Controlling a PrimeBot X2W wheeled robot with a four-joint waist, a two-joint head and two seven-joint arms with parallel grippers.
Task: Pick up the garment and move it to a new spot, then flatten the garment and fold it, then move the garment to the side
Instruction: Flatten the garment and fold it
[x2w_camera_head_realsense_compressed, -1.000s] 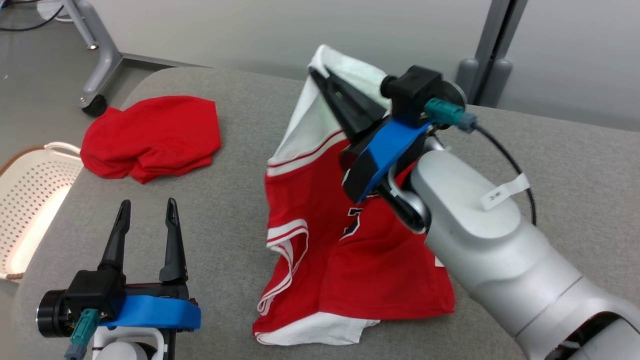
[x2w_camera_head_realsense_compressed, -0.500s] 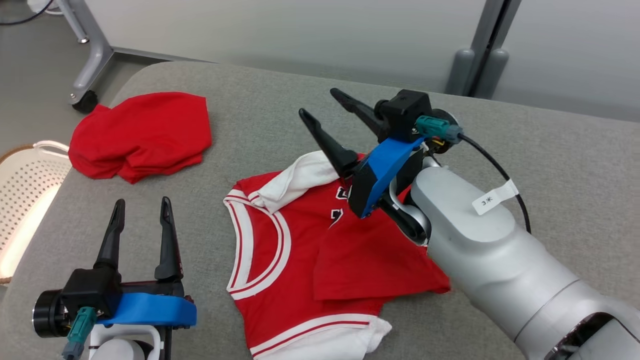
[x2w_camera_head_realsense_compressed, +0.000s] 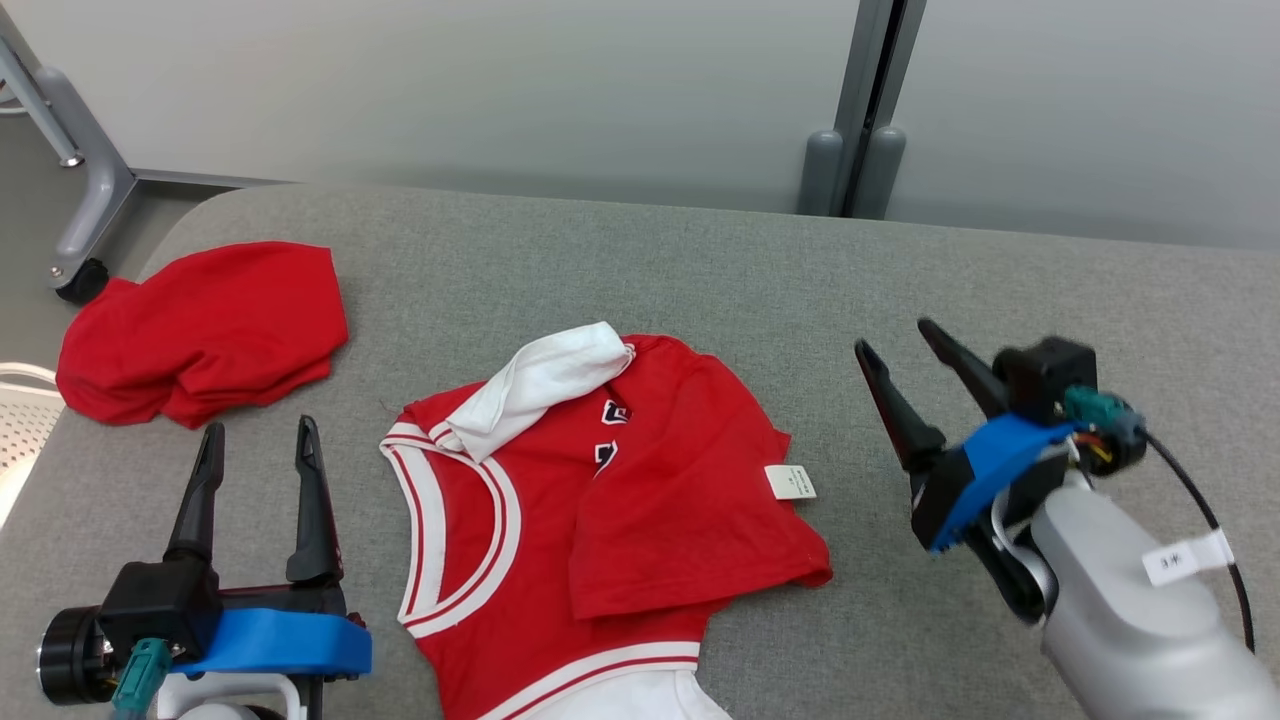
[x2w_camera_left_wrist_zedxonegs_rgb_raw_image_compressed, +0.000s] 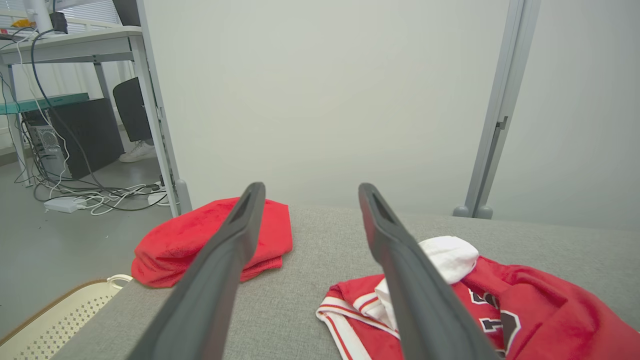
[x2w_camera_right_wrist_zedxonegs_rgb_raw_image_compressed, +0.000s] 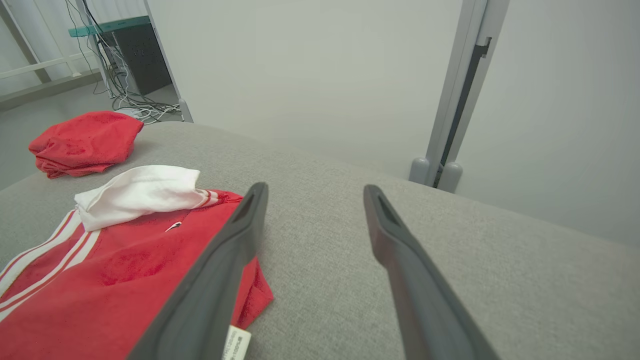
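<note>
Two claws (x2w_camera_head_realsense_compressed: 260, 425) (x2w_camera_head_realsense_compressed: 892, 334), one jersey (x2w_camera_head_realsense_compressed: 640, 480), one red bundle (x2w_camera_head_realsense_compressed: 200, 330)

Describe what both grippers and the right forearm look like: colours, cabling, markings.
Both the left gripper and right gripper have two long, tapered black fingers on a black body with a blue bracket and a teal connector. The right forearm is smooth silver-grey; a black cable runs to its wrist, carrying a white tag with illegible print.
</note>
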